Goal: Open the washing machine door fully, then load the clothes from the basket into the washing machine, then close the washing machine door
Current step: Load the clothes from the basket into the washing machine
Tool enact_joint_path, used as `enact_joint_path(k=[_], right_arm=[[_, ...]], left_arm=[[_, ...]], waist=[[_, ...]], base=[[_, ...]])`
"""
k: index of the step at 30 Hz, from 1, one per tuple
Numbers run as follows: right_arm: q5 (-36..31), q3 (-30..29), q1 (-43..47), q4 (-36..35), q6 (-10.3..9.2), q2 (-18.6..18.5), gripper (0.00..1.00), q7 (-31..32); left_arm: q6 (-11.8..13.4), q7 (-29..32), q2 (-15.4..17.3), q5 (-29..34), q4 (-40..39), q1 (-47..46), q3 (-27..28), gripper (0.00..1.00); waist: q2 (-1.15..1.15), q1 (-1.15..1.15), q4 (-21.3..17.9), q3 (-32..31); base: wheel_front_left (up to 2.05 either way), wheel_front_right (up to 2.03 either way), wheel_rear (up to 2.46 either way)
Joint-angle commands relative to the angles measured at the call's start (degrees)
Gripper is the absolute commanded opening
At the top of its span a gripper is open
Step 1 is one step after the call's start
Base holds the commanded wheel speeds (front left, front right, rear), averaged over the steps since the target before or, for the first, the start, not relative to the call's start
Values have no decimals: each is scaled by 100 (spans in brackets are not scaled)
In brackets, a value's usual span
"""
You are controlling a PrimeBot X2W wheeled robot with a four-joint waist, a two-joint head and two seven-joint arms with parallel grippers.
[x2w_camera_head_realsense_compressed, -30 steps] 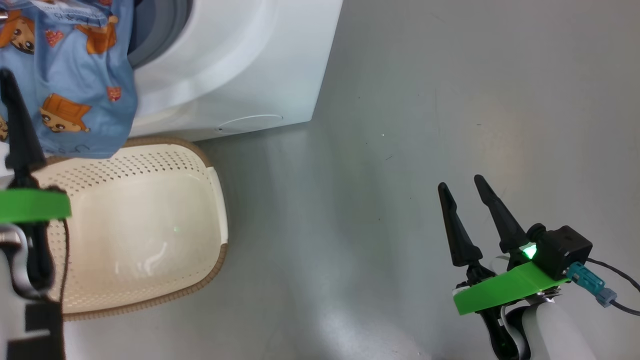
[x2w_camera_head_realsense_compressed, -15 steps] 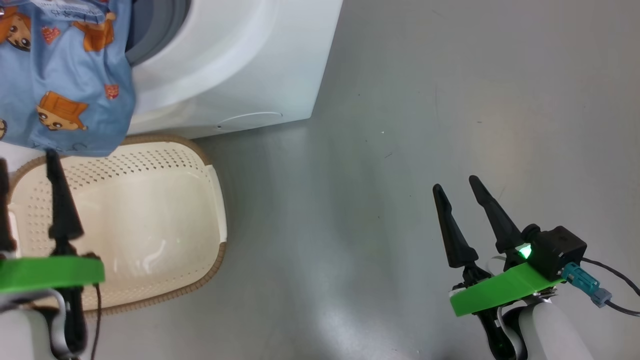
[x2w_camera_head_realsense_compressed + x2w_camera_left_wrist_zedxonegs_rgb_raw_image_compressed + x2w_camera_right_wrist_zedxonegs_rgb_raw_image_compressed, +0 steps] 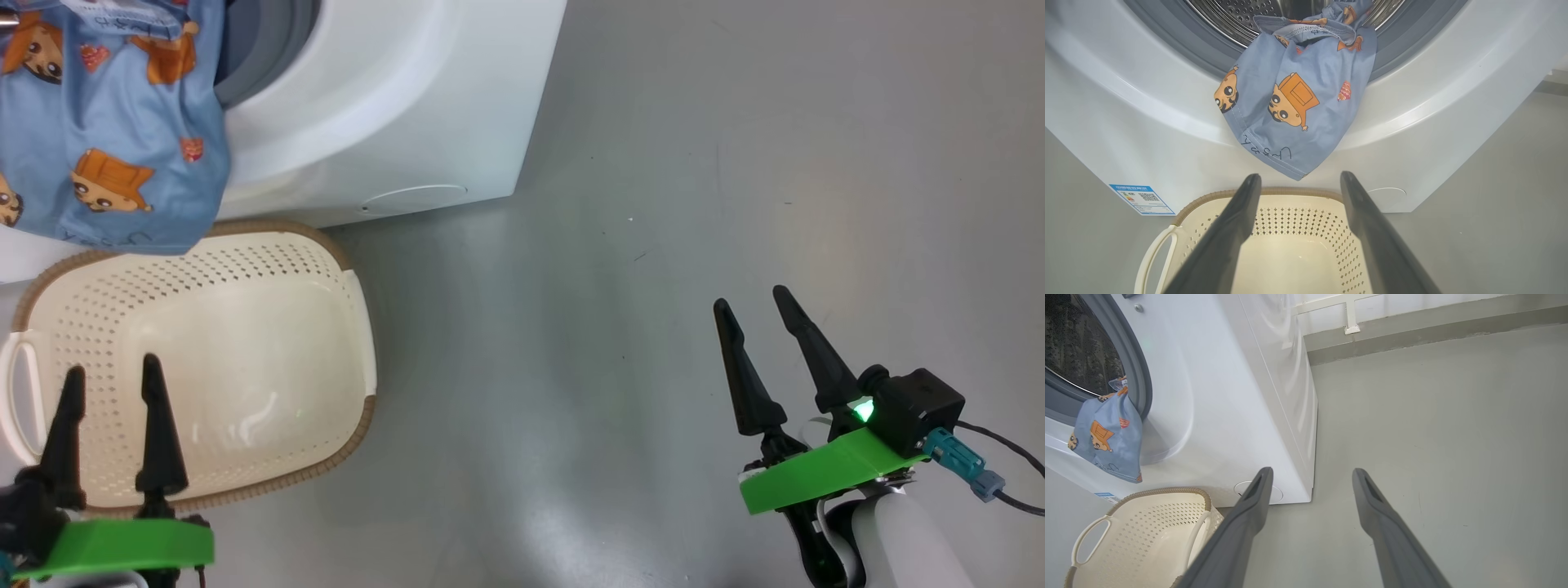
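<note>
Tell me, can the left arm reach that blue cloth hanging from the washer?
Probably yes: the open left gripper points straight at the clothes, with nothing between them, just the basket underneath.

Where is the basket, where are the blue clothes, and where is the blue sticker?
basket [image 3: 204,269], head view, on its perforated back wall.
clothes [image 3: 1294,102], left wrist view, on the hanging part, at the orange figure.
blue sticker [image 3: 1142,199], left wrist view, on its middle.

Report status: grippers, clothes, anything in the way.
Both open, empty: left gripper above basket, right gripper over floor. Clothes half in drum, hanging down front of washing machine. Hanging cloth would likely block closing.
</note>
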Motion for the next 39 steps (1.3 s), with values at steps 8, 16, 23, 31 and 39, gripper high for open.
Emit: enact_joint_path(k=[8, 16, 23, 31, 39], right_arm=[[-42, 131, 114, -111, 16, -5, 100, -68], [-41, 126, 111, -94, 16, -5, 100, -68], [-17, 118, 124, -96, 16, -5, 100, -68], [22, 149, 133, -79, 16, -5, 100, -68], [72, 187, 135, -75, 16, -5, 100, -68]], left_arm=[[66, -30, 27, -89, -295, 397, 167, 100], [134, -30, 13, -137, -307, 432, 108, 100], [130, -30, 10, -144, -361, 340, 170, 100], [76, -30, 132, -103, 17, -78, 232, 100], [28, 198, 574, -205, 774, -811, 192, 100]], waist=[[0, 0, 32, -18], [0, 0, 9, -17], [0, 0, -13, -23], [0, 0, -60, -48], [0, 0, -184, -48]], base=[[0, 0, 0], [0, 0, 0], [0, 0, 0], [0, 0, 0], [0, 0, 0]])
